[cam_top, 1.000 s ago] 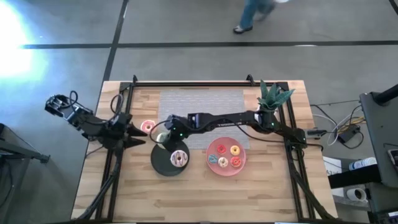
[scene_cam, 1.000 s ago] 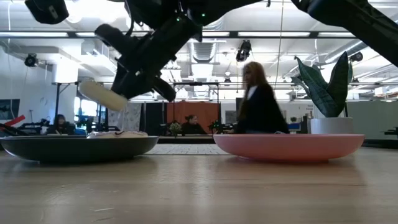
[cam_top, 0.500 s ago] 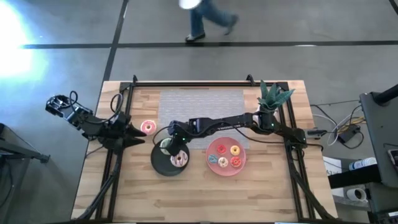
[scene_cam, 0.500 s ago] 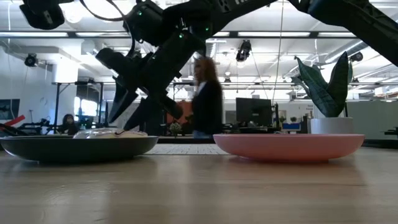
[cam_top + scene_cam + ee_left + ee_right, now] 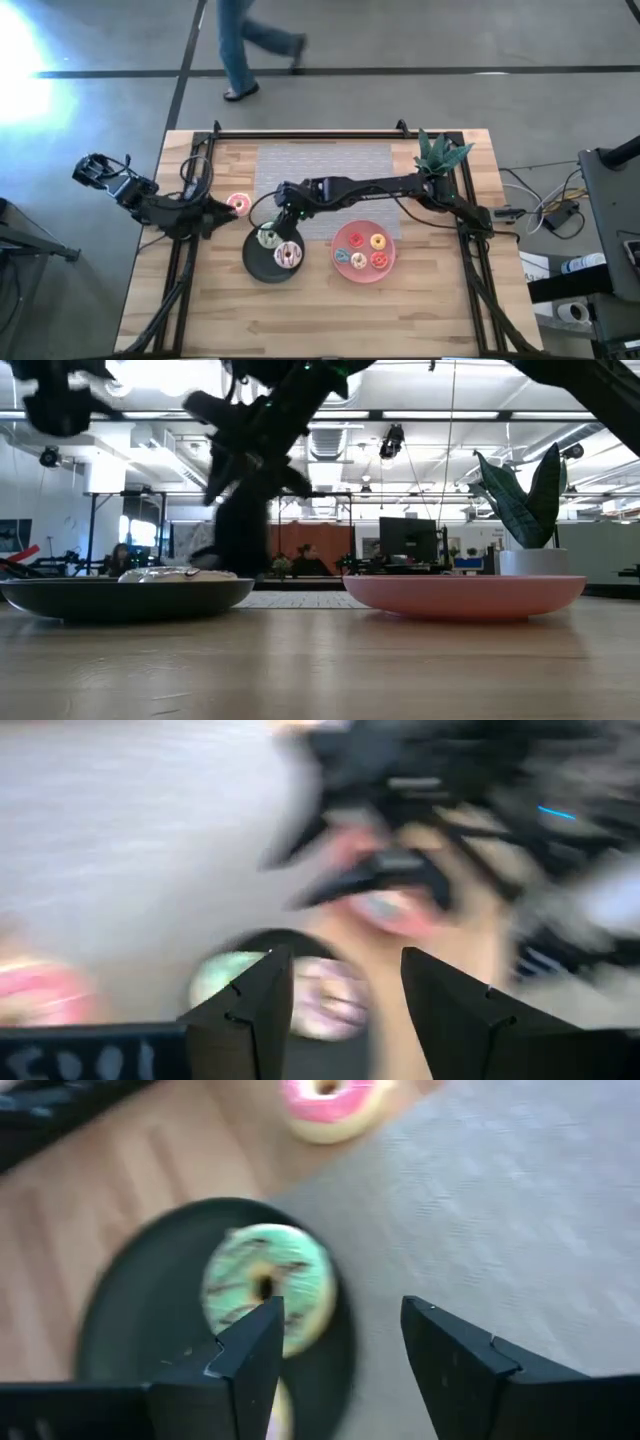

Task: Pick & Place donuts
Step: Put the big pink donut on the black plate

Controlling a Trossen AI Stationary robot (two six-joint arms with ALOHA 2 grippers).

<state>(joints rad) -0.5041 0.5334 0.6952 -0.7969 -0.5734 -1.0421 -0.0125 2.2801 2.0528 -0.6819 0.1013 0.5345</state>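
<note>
A green-iced donut [image 5: 268,1290] and a white drizzled donut [image 5: 289,256] lie flat on the black plate [image 5: 258,266]. A pink-iced donut [image 5: 238,204] rests on the table left of that plate. Several small donuts [image 5: 367,252] sit on the pink plate [image 5: 345,268]. My right gripper [image 5: 340,1340] hangs open just above the black plate's far edge [image 5: 283,214], with nothing between its fingers. My left gripper [image 5: 220,209] is open beside the pink donut, on its left, and holds nothing [image 5: 345,990].
A grey mat [image 5: 325,165] covers the table's far middle. A potted plant [image 5: 438,155] stands at the far right corner. A black frame rail [image 5: 310,133] runs along the far edge. A person walks on the floor beyond the table [image 5: 245,45].
My right gripper came down over the black plate with the green donut, opened and let it go. The donut now lies flat on the plate beside the white one. The gripper has since risen and drawn back a little toward the far edge.
</note>
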